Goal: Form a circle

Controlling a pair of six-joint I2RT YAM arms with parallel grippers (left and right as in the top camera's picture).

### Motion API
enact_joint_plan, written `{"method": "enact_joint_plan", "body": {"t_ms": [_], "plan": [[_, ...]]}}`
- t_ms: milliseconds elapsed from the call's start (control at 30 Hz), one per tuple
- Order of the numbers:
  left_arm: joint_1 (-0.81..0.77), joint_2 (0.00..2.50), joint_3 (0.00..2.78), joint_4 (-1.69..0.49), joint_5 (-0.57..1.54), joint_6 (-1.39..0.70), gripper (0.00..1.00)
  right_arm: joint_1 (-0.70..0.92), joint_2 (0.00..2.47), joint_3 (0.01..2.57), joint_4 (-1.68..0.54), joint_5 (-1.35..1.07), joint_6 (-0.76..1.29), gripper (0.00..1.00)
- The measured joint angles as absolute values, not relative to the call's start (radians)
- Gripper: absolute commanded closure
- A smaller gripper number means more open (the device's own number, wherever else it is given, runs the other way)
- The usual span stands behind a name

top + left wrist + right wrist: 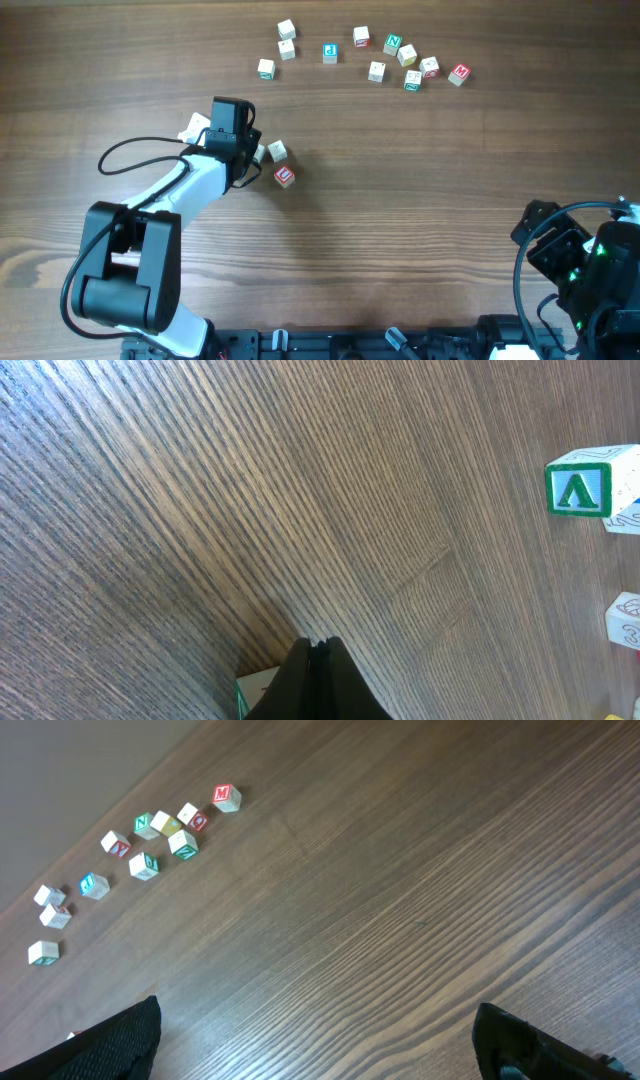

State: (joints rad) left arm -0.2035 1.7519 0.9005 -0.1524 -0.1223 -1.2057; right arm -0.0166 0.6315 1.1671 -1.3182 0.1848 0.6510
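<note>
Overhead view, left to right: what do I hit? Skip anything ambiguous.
left arm's base → left end effector → red-printed cube → blue-printed cube → green N cube → red M cube → right arm

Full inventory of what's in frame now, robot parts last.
scattered letter cubes: eleven, pale wood with green, blue or red prints, loose band along the far edge.
cube cluster: three, pale, one red-printed, tight group left of centre.
pale piece: one, white, further left, partly behind the arm, unclear what.
table: one, brown wood grain.
left gripper: one, black, shut, at the cluster.
right gripper: one, black, open, near right corner.
</note>
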Motion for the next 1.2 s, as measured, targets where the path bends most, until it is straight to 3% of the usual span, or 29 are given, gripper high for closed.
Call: {"method": "enact_joint_plan", "body": {"t_ms": [1200], "plan": [[-0.203,1.752,0.9,-0.149,-0.107,-1.206,0.96,-0.017,0.632,1.167,-1.318,0.185,0.651,0.0]]}}
